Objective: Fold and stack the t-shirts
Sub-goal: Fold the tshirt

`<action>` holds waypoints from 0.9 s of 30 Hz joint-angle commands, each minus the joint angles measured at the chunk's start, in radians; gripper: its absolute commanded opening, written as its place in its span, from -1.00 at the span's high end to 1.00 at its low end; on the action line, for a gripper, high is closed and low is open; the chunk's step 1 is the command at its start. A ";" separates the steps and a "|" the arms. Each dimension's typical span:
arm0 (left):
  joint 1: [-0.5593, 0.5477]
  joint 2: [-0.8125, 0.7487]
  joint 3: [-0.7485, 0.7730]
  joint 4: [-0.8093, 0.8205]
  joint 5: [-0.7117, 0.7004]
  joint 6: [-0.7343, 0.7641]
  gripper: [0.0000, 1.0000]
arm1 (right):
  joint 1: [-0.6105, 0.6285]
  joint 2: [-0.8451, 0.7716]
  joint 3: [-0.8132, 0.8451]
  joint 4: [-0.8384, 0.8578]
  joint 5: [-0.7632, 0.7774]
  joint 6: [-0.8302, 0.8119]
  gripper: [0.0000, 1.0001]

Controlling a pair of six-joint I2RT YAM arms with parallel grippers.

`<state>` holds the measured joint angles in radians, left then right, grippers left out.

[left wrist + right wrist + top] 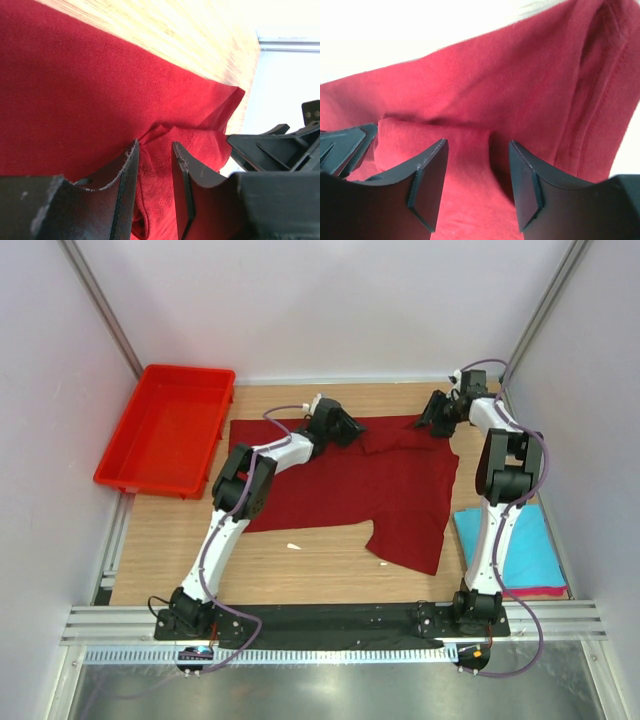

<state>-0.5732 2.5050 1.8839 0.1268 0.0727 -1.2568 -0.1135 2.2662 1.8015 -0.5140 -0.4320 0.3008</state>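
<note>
Top external view shows the task about two thirds done, in my judgement: a turquoise t-shirt (pixel 515 540) lies folded at the near right of the worktop (pixel 300 570), on top of a pink t-shirt (pixel 545 591) of which only a thin edge shows, so two are stacked. The dark maroon t-shirt (pixel 390 490) is spread open in the middle of the worktop, somewhat rumpled and not yet folded; it must be folded and then put on the stack. Both arms reach to its far edge. The left gripper (pixel 154 147) has its jaws nearly together, around but not yet pinching a raised ridge of the maroon cloth. The right gripper (pixel 477 145) has its jaws wider apart, standing on both sides of a cloth fold, and they seem not yet closed on it. The count: three t-shirts (one maroon, one turquoise, one pink), one red plastic tray (pixel 170 430) at the far left, and two grippers.
</note>
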 commanded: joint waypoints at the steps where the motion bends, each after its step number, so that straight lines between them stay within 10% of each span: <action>1: -0.001 -0.018 0.046 -0.053 -0.004 0.002 0.34 | -0.003 0.027 0.059 0.009 -0.037 0.000 -0.12; 27: -0.030 -0.081 0.041 -0.213 -0.059 0.002 0.24 | -0.005 0.043 0.059 0.045 -0.062 0.066 0.16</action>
<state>-0.5964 2.4725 1.9144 -0.0422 0.0376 -1.2331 -0.1150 2.3177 1.8400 -0.4931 -0.4820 0.3565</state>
